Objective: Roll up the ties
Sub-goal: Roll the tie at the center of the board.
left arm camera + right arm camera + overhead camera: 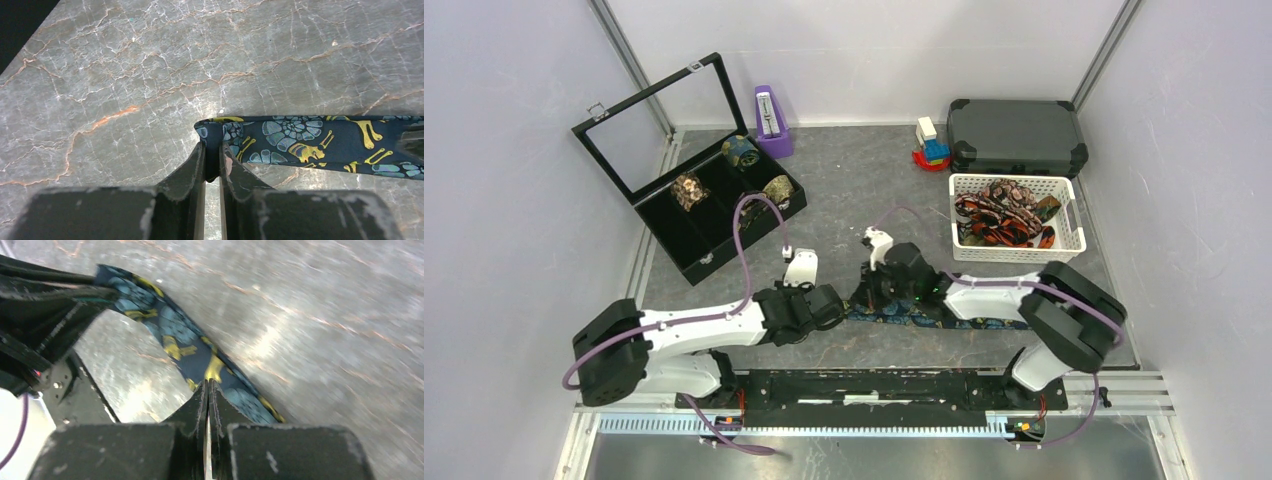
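Note:
A dark navy tie [984, 322] with blue and gold paisley lies stretched along the table in front of the arms. My left gripper [213, 152] is shut on its left end, and the fabric [310, 142] runs off to the right. In the top view that gripper [839, 308] sits at the tie's left tip. My right gripper [207, 384] is shut, its tips moving fast over the tie [170, 330] a short way along. Whether it pinches fabric I cannot tell. In the top view the right gripper [871, 293] stands just right of the left one.
An open black compartment box [686, 262] at the back left holds rolled ties [689, 190]. A white basket [1016, 258] at the right holds loose ties [999, 220]. Behind it are a grey case [1016, 135] and toy blocks [931, 145]; a purple metronome [772, 122] stands beside the black box.

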